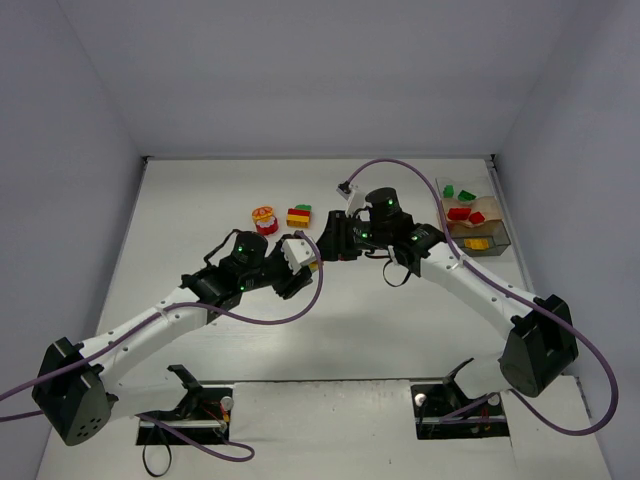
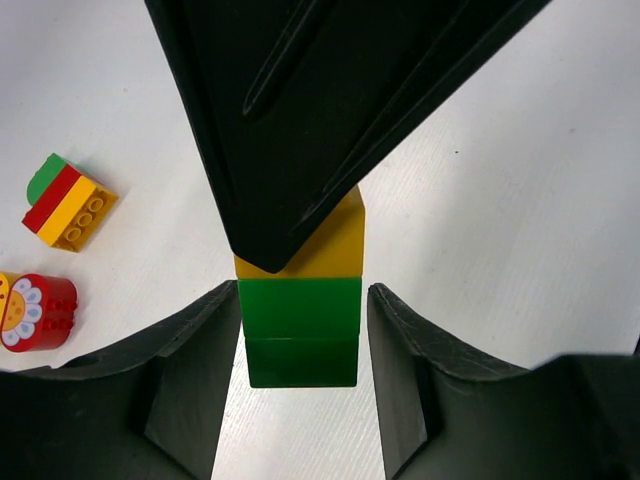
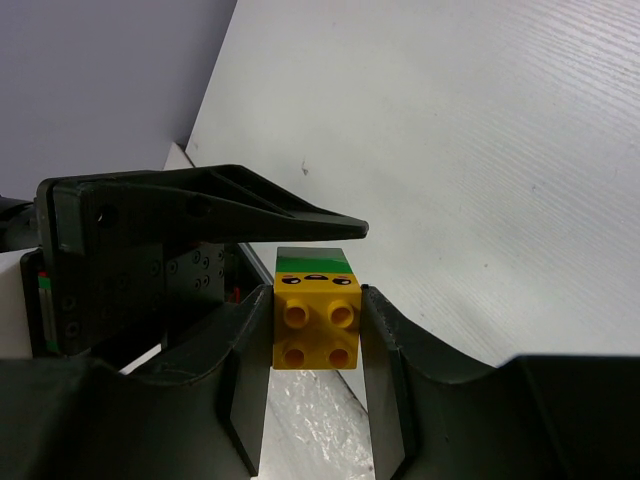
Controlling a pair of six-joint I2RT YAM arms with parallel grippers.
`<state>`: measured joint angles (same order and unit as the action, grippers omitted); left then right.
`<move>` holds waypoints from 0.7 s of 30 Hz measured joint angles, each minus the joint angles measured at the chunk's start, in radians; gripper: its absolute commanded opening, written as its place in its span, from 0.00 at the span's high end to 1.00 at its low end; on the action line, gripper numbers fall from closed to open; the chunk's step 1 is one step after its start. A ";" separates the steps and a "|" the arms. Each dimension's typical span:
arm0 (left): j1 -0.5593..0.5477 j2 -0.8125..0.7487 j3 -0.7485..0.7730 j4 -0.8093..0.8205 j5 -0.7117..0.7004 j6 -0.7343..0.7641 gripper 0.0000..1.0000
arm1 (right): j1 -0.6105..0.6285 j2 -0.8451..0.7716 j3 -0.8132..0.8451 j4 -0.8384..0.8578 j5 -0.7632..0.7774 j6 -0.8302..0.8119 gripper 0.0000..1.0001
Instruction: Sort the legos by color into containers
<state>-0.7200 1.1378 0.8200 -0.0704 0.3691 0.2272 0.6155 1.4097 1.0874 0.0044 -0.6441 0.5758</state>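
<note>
A two-brick stack hangs above the table between both grippers. My right gripper is shut on its yellow brick, studs facing the camera. The green brick sits between the fingers of my left gripper, with a thin gap still showing on the right side. The right gripper's black fingers fill the top of the left wrist view. A green-red-yellow stack and a round red-yellow piece lie on the table behind. The container tray at the right holds green, red and yellow legos.
The two arms meet nose to nose at mid table, with purple cables looping over and beside them. White walls close in the table at the back and on both sides. In the left wrist view the multicolour stack and the round piece lie to the left.
</note>
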 measured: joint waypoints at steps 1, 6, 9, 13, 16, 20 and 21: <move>0.000 0.000 0.000 0.000 0.000 0.000 0.53 | 0.000 0.000 0.000 0.000 0.000 0.000 1.00; 0.000 0.000 0.000 0.012 0.008 -0.003 0.53 | 0.000 0.000 0.000 0.000 0.000 0.000 1.00; 0.000 0.000 0.000 0.024 0.011 -0.005 0.53 | 0.000 0.000 0.000 0.000 0.000 0.000 1.00; 0.000 0.002 0.000 0.032 0.014 -0.008 0.56 | 0.000 0.000 0.000 0.000 -0.001 0.000 1.00; 0.000 0.006 0.000 0.035 0.016 -0.015 0.72 | -0.001 0.000 0.000 0.000 -0.001 0.000 1.00; 0.000 0.014 0.000 0.043 0.017 -0.018 0.98 | -0.001 0.000 0.000 -0.003 0.000 0.000 1.00; 0.000 0.014 0.000 0.045 0.016 -0.019 1.00 | -0.002 0.000 0.000 -0.003 0.000 0.000 1.00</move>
<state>-0.7200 1.1519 0.8200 -0.0257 0.3855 0.2081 0.6136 1.4097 1.0870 0.0017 -0.6445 0.5755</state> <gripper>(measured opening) 0.306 0.328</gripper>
